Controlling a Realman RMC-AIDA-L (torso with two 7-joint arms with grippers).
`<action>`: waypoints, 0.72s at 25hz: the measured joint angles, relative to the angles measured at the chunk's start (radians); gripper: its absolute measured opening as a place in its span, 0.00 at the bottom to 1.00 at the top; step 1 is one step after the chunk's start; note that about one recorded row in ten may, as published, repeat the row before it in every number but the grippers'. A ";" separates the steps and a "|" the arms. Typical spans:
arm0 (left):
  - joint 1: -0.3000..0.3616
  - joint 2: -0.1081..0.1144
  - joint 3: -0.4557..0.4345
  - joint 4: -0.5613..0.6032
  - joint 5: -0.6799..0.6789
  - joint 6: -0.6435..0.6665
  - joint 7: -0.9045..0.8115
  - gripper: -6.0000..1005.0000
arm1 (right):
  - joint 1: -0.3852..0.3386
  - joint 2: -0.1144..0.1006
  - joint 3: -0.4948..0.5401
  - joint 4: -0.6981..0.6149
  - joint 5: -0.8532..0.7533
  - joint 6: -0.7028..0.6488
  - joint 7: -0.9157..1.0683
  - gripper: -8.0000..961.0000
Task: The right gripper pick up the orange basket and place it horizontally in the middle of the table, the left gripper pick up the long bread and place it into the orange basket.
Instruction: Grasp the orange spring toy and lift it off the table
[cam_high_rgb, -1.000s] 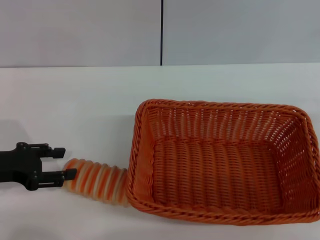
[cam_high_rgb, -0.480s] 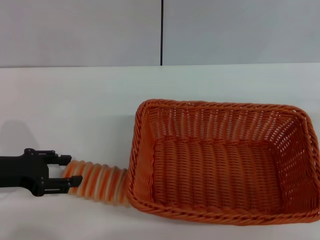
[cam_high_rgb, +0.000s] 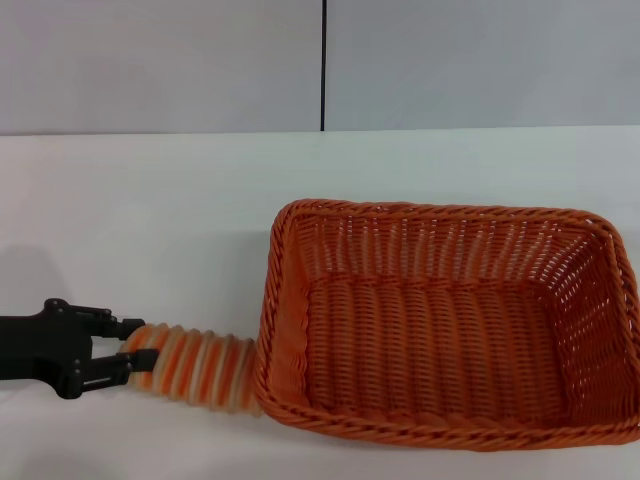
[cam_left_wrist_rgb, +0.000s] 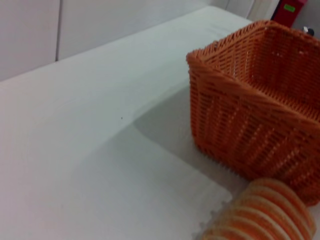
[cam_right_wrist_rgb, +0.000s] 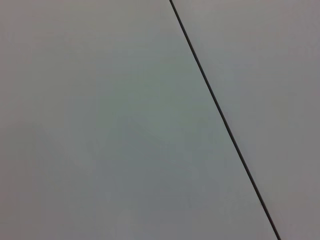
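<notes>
The orange basket (cam_high_rgb: 440, 211) sits lengthwise across the right half of the white table (cam_high_rgb: 150, 220), empty inside. The long bread (cam_high_rgb: 197, 366), ribbed in orange and cream, lies on the table with its right end against the basket's front left corner. My left gripper (cam_high_rgb: 136, 343) reaches in from the left edge, and its two black fingers pinch the bread's left end. In the left wrist view the bread (cam_left_wrist_rgb: 265, 210) lies close by the basket's corner (cam_left_wrist_rgb: 240, 110). The right gripper is out of view.
A grey wall with a dark vertical seam (cam_high_rgb: 323, 65) stands behind the table. The right wrist view shows only that wall and the seam (cam_right_wrist_rgb: 225, 125). Bare tabletop stretches behind and left of the basket.
My left gripper has moved a little to the right onto the bread's left end, and its fingers have drawn closer together around it. Basket and bread have stayed put.
</notes>
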 joint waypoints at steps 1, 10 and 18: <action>0.000 0.000 -0.012 0.001 -0.001 0.012 0.000 0.54 | -0.001 0.000 0.000 0.000 0.000 -0.007 0.001 0.57; 0.002 0.003 -0.046 0.006 -0.002 0.060 0.002 0.37 | -0.001 0.008 0.011 0.002 0.005 -0.058 0.004 0.57; 0.003 0.012 -0.059 -0.002 -0.003 0.084 -0.001 0.32 | 0.008 0.009 0.024 0.014 0.006 -0.088 0.031 0.57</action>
